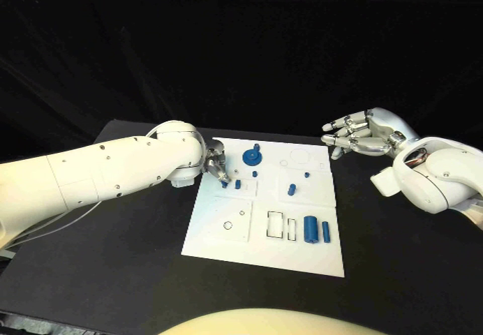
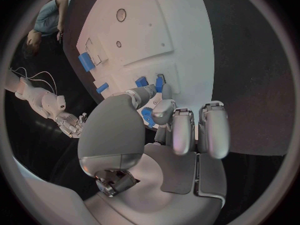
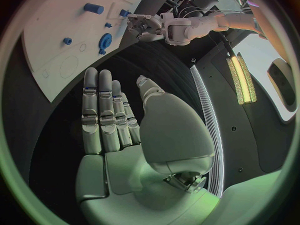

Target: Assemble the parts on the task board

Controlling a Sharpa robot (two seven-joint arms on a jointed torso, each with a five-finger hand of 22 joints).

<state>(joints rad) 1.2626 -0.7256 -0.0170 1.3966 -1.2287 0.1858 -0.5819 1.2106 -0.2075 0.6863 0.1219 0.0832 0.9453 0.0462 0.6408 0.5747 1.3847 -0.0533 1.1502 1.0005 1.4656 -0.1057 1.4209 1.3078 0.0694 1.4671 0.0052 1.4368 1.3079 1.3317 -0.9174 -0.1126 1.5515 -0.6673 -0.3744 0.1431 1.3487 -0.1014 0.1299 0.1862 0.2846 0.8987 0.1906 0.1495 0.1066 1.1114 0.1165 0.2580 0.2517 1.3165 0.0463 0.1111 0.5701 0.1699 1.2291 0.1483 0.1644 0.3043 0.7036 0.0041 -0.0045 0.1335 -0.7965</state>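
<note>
While the left hand (image 1: 216, 166) hovers, a blue part (image 1: 225, 185) is held between its thumb and finger.

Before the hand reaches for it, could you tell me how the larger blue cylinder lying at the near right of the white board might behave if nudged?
The blue cylinder lies on its side on the white board, so it would probably roll if pushed sideways. It looks smooth and rigid, likely light plastic, so fingers may slip.
</note>
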